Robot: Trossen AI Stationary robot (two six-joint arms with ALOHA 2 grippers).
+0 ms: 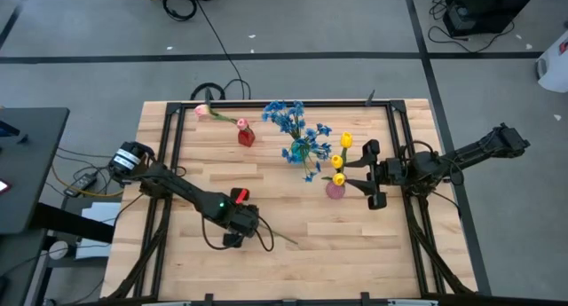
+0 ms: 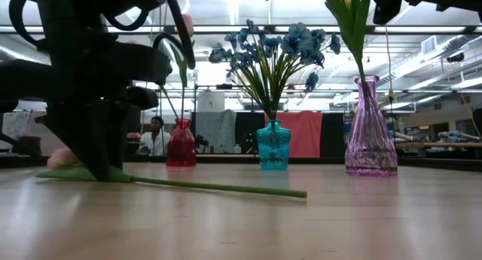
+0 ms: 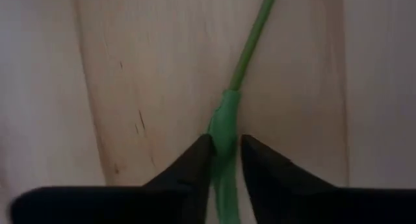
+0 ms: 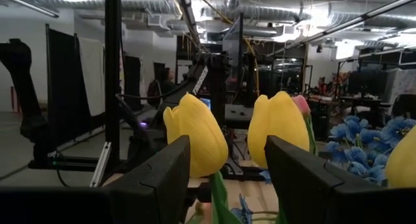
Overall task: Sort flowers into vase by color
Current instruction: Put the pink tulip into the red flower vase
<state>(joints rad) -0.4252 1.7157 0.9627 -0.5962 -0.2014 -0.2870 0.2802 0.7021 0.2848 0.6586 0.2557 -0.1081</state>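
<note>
The left gripper (image 3: 224, 156) is low on the near-left part of the pale wooden slatted table (image 1: 355, 253), its two dark fingers (image 3: 188, 162) pinched against the green stem of a loose artificial flower (image 2: 218, 188) that lies flat on the boards; its pink blossem end is in plain view beside the fingers at the left of the low view. The right gripper (image 1: 373, 175) hangs at the right side of the table just beside the clear pink glass vase (image 2: 370, 132), its fingers spread apart with nothing between them, and its wrist camera looks past two yellow tulips (image 4: 195, 136) standing in that vase. In the middle stands a teal glass vase (image 2: 273, 145) full of sprays of small blue blossoms (image 1: 297, 129), and to the far left a small red vase (image 1: 246, 137) holds pink tulips (image 1: 202, 111) leaning leftward. Beyond the table, a person sits in a workshop with ceiling lights and dark screens.
</note>
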